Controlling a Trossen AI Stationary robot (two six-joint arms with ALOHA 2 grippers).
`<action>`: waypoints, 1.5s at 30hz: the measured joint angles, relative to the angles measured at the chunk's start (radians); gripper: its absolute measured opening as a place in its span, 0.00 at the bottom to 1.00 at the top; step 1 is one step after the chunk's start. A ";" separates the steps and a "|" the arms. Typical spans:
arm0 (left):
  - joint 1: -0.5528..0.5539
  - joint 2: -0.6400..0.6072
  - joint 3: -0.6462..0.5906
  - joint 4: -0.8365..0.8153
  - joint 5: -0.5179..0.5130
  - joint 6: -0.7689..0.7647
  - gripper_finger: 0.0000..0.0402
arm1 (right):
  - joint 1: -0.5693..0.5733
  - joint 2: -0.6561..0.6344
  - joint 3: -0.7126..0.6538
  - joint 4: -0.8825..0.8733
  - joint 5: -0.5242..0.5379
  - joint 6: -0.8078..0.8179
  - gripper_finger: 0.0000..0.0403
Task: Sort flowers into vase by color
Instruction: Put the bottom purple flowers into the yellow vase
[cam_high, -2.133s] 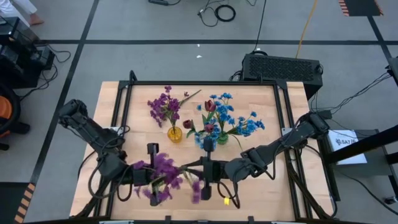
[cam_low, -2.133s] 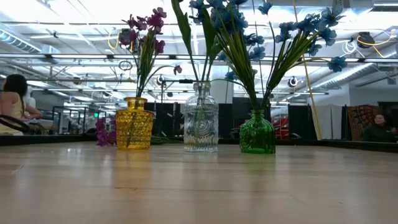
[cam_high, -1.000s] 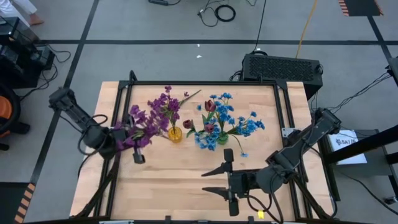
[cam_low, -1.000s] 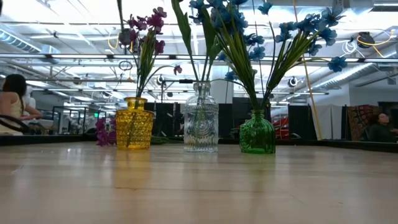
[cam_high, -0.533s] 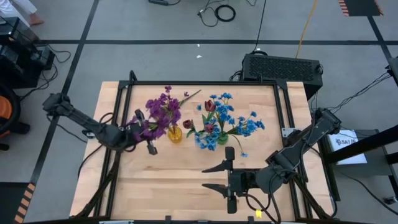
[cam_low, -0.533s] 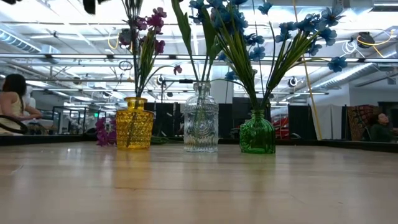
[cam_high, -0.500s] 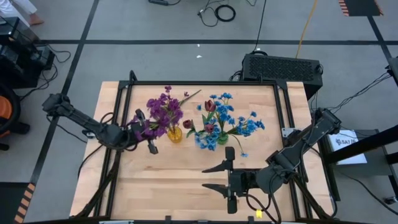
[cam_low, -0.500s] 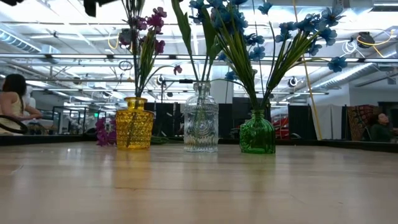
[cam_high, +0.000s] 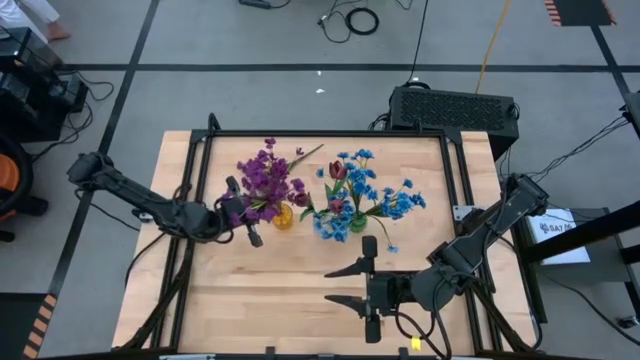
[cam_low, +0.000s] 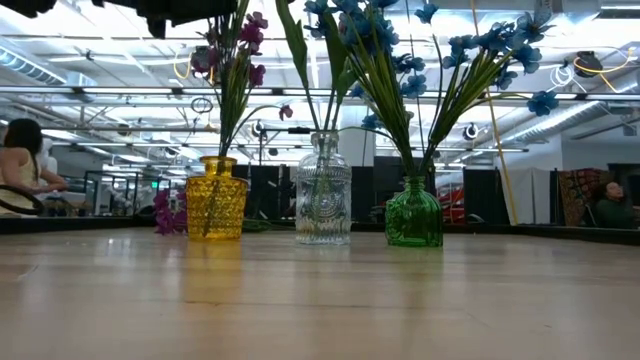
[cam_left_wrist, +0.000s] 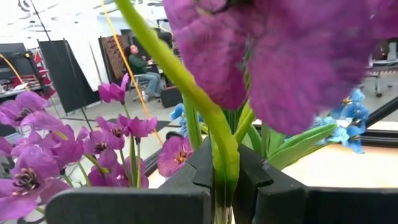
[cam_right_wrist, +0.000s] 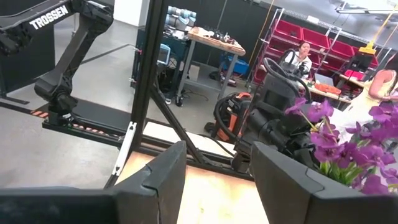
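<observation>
- Item: purple sprig (cam_high: 262, 187), artificial, thin green stem (cam_left_wrist: 219, 163). I judge it light and springy, the blossoms soft and top-heavy; best taken low on the bare stem, clear of the petals.
- Location: at the left of the bench (cam_high: 300, 290), raised over the yellow vase (cam_high: 282, 215), which already carries purple blooms.
- My left claw (cam_high: 240, 215): fingers pinched nearly together on that stem, just left of the yellow vase.
- My right claw (cam_high: 352, 287): parked at the near middle of the bench, fingers partly spread, holding nothing.
- Also on the bench: clear vase (cam_low: 323, 203) and green vase (cam_low: 413, 214) with blue flowers (cam_high: 390, 203).
</observation>
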 joint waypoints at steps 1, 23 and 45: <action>0.002 0.004 0.000 0.000 0.000 -0.005 0.07 | 0.000 0.000 0.000 0.000 0.000 0.000 0.43; 0.008 0.108 0.000 -0.022 0.000 -0.012 0.29 | 0.000 0.000 0.000 0.000 0.000 0.000 0.43; -0.129 -0.173 0.066 -0.772 0.023 -0.385 0.65 | 0.018 0.000 0.000 -0.001 0.000 -0.003 0.43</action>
